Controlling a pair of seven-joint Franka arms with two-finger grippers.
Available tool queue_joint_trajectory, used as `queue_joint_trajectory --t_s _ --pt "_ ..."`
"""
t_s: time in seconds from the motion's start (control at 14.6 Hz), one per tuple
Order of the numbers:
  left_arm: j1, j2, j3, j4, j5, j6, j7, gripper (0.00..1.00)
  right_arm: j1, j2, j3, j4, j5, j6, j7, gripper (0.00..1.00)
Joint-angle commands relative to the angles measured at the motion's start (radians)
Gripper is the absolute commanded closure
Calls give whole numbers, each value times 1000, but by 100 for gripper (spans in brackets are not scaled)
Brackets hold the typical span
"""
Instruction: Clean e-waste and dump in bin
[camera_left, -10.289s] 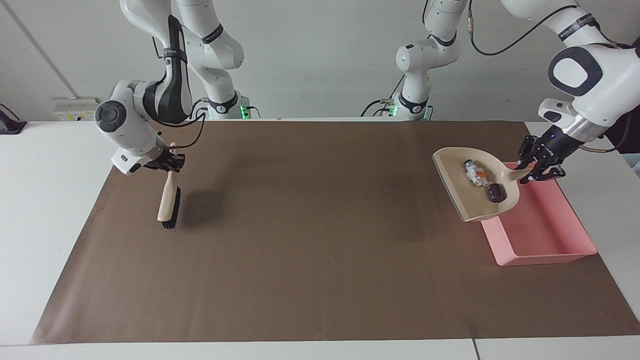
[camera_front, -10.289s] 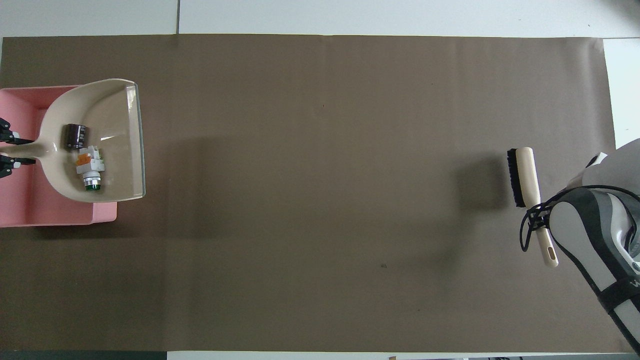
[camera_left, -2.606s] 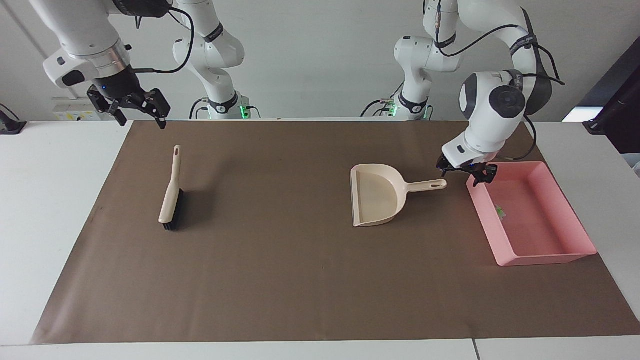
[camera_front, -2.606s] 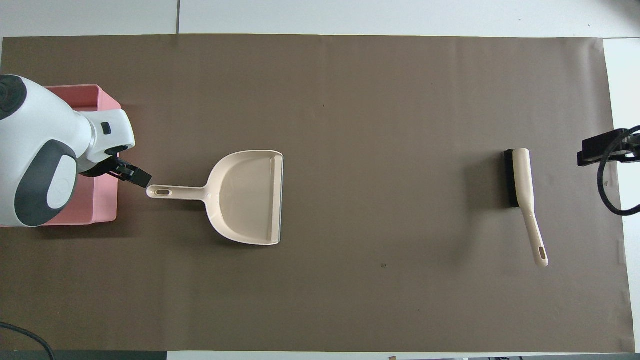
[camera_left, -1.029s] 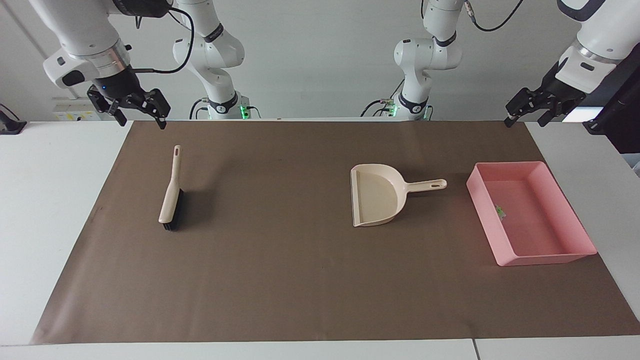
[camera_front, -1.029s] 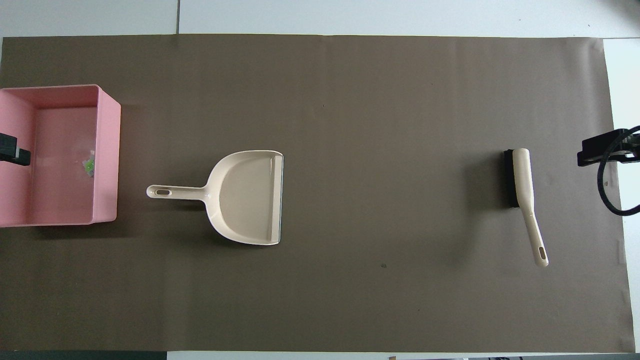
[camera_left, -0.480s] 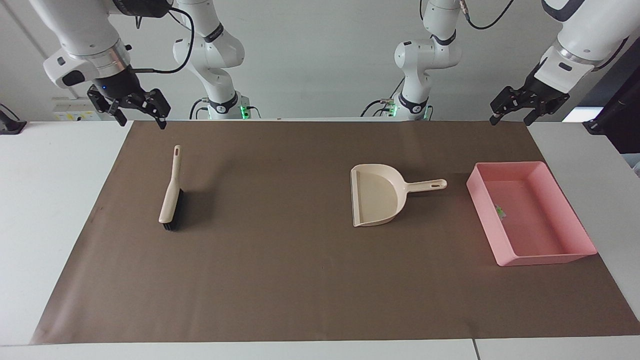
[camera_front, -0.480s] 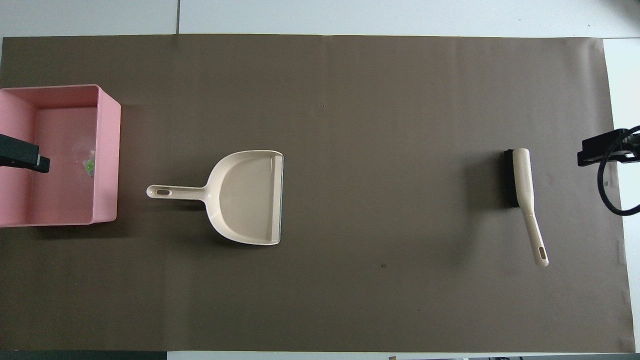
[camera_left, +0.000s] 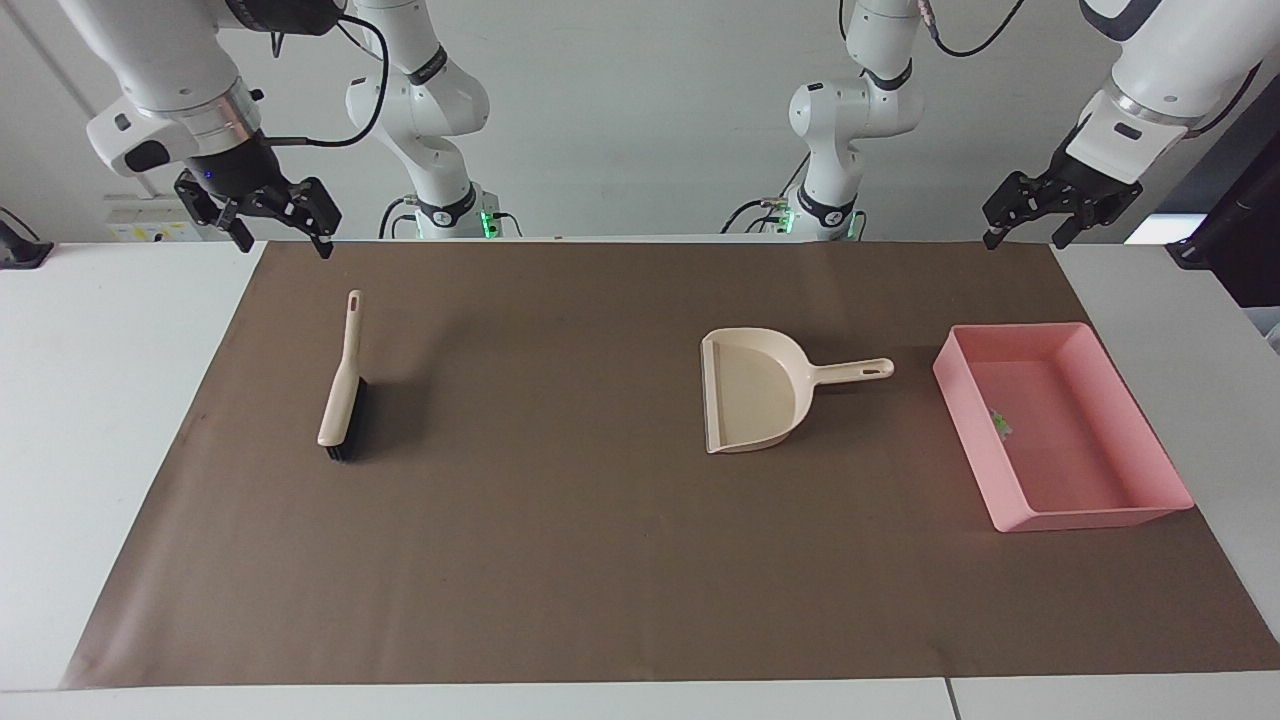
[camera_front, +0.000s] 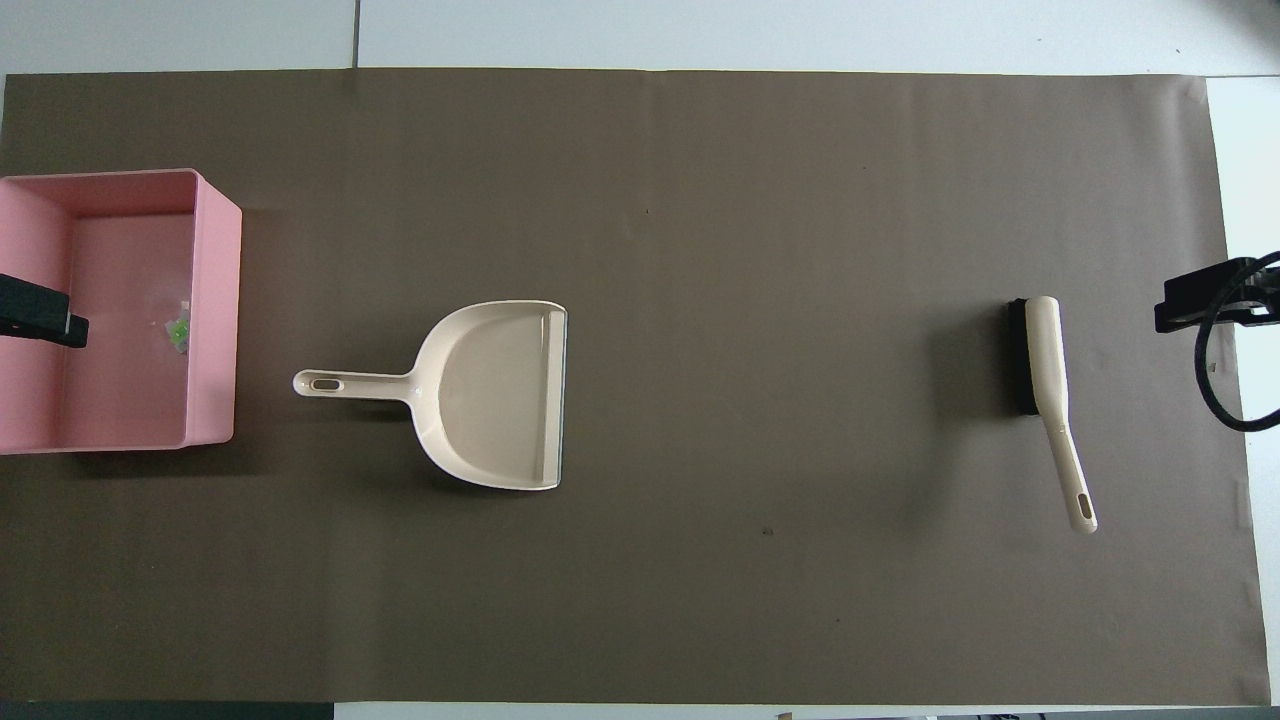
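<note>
A: Where's the e-waste?

B: In the bin (camera_left: 1120, 405), at the left arm's end of the surface. Only a small greenish-white bit (camera_left: 999, 424) shows on its floor; the black block isn't visible.

A: Arms?

B: Left gripper (camera_left: 1035, 215) hangs high above the bin, jaws apart, empty. Right gripper (camera_left: 268, 222) waits raised, jaws apart.

A: Nearest tool?

B: Dustpan (camera_left: 752, 402) lies empty beside the bin, handle pointing toward it, left arm nearer. Brush (camera_left: 340, 385) lies below the right gripper. Looks done.
</note>
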Motion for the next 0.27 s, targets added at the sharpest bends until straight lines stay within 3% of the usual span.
queue_joint_trajectory --t_s 0.0,0.21 --pt "18 -29 -18 -31 18 19 3 4 -3 -15 2 -17 0 7 -15 1" --pt "19 -29 -18 -31 17 19 -6 4 -1 -15 2 -17 0 7 -15 1"
